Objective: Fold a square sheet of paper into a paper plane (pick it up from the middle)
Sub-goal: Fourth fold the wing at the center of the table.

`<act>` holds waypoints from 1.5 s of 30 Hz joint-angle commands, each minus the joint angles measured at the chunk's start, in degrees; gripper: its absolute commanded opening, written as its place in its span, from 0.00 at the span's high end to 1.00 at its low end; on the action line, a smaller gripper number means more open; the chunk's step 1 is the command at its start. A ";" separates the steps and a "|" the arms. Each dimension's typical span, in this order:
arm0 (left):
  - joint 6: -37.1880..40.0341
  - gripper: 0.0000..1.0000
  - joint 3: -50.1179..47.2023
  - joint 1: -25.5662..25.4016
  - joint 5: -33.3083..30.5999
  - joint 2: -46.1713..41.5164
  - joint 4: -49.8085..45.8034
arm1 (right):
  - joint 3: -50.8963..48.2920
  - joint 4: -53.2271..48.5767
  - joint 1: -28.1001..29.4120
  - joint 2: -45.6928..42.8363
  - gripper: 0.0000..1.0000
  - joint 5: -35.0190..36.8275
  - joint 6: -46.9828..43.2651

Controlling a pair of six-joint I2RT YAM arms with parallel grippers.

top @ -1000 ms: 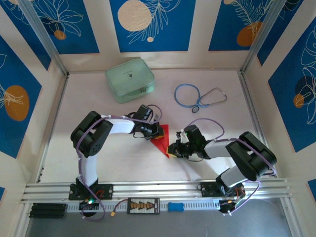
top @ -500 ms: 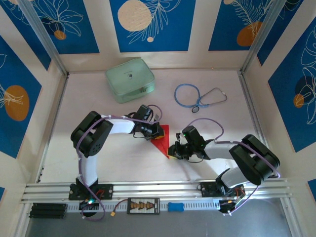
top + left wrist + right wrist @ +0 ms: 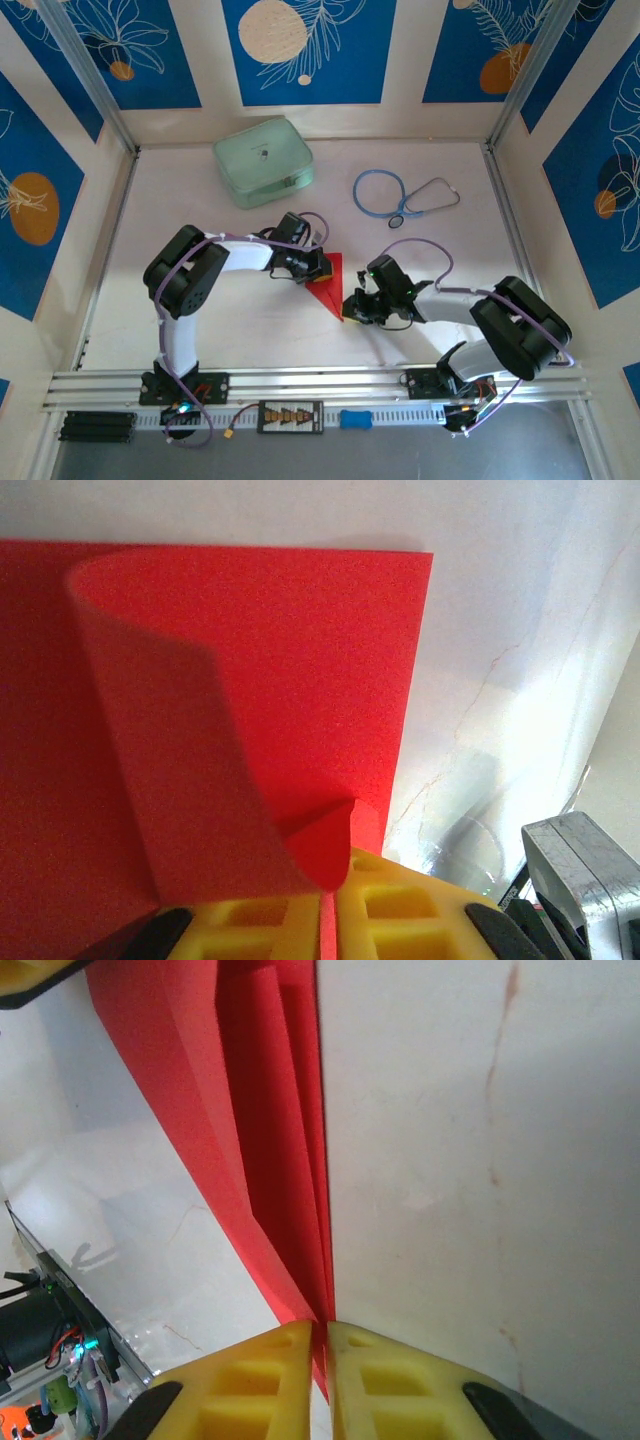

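Jaws, left arm: clamped on the end of the red sheet of paper [image 3: 330, 282] that lay nearer the pale green case [image 3: 263, 161]. In the left wrist view the yellow pads [image 3: 400, 910] met with a thin red sliver between them.
Jaws, right arm: clamped on the paper's pointed tip, the end farther from the case. In the right wrist view the yellow pads [image 3: 262, 1380] pressed together on that tip.
Paper, place: on the white tabletop [image 3: 240, 330], on the arms' side of the case and well apart from it, stretched between the two arms.
Paper, shape: partly folded, wide toward the case and narrowing to a point away from it. Stacked lengthwise folds showed in the right wrist view, and a loose flap curled over the flat part in the left wrist view.
Why held so: probably one grip at each end kept the paper taut and stopped it sliding, so the long creases could be set.
Stage, as judged: mid-fold, with the dart not yet finished because the flap was uncreased.
Risk, as judged: uneven pulling could tear the thin tip or skew the creases.
Also present: a blue stethoscope [image 3: 400, 195], beside the case and untouched.
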 commanded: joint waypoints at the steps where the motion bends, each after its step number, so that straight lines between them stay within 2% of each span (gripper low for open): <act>1: -0.17 0.87 -0.11 -0.30 -0.47 1.86 -0.90 | -0.10 -4.12 1.22 2.46 0.88 1.08 -0.36; 6: -0.17 0.87 -0.20 -0.22 -0.49 1.92 -0.90 | -0.70 -3.32 1.19 2.46 0.90 0.11 -0.19; 16: -0.13 0.87 -0.11 -0.19 -0.51 2.01 -1.19 | -2.41 -3.28 1.07 -0.73 0.85 -1.83 0.09; 34: -0.27 0.88 -0.24 -0.17 -1.01 1.80 -1.87 | -3.91 -4.77 1.45 -1.01 0.87 -4.13 -1.07; 45: -0.41 0.88 -0.98 -0.27 -1.31 1.48 -1.29 | 0.01 -12.11 -1.53 -14.28 0.84 -2.38 -2.10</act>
